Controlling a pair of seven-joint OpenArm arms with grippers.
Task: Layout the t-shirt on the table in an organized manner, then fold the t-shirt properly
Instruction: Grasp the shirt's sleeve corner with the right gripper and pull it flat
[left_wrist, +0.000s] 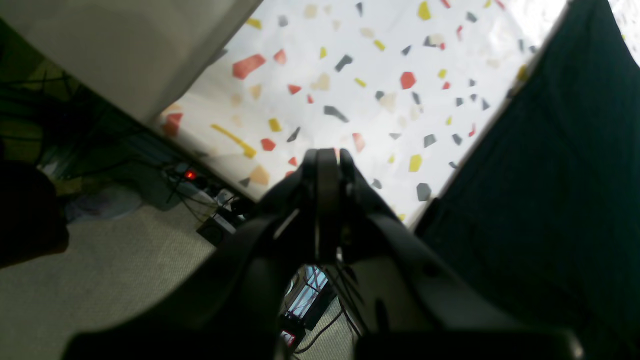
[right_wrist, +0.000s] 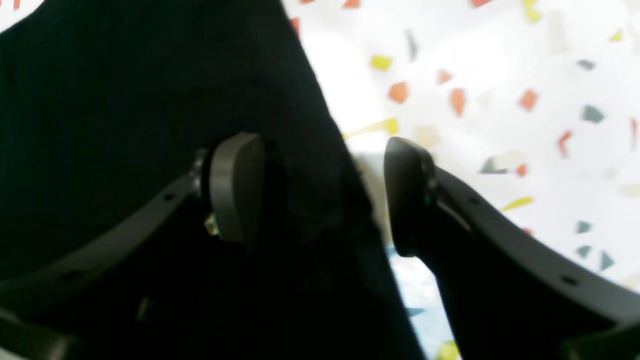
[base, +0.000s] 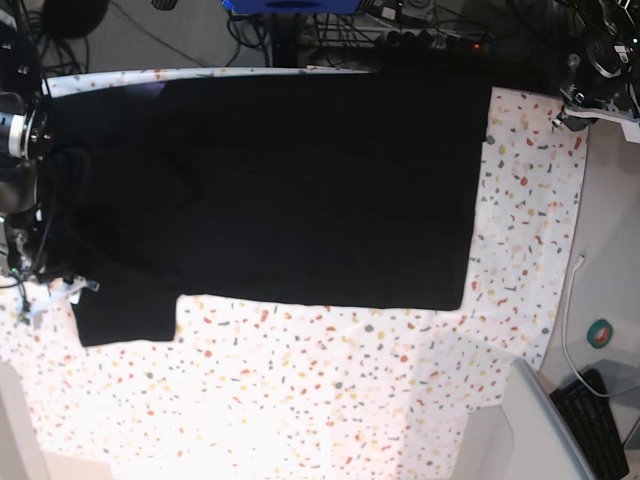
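Observation:
The black t-shirt (base: 280, 185) lies spread flat across the far half of the speckled table (base: 330, 400), with one sleeve (base: 125, 320) sticking out towards the near left. My right gripper (right_wrist: 322, 192) is open and straddles the t-shirt's edge (right_wrist: 150, 100): one finger (right_wrist: 235, 185) is over the cloth, the other over the table (right_wrist: 500, 75), and nothing is clamped. My right arm (base: 18, 140) stands at the table's left end. My left gripper (left_wrist: 327, 165) is shut and empty, hanging beyond the table (left_wrist: 375, 75) corner, right of the t-shirt (left_wrist: 550, 175). My left arm (base: 600, 60) is at the far right.
Beyond the table's right edge a grey-white surface holds a keyboard (base: 600, 420), a white cable (base: 570, 300) and a small green disc (base: 600, 333). Cables and boxes with a red light (left_wrist: 190, 175) lie on the floor below the table corner.

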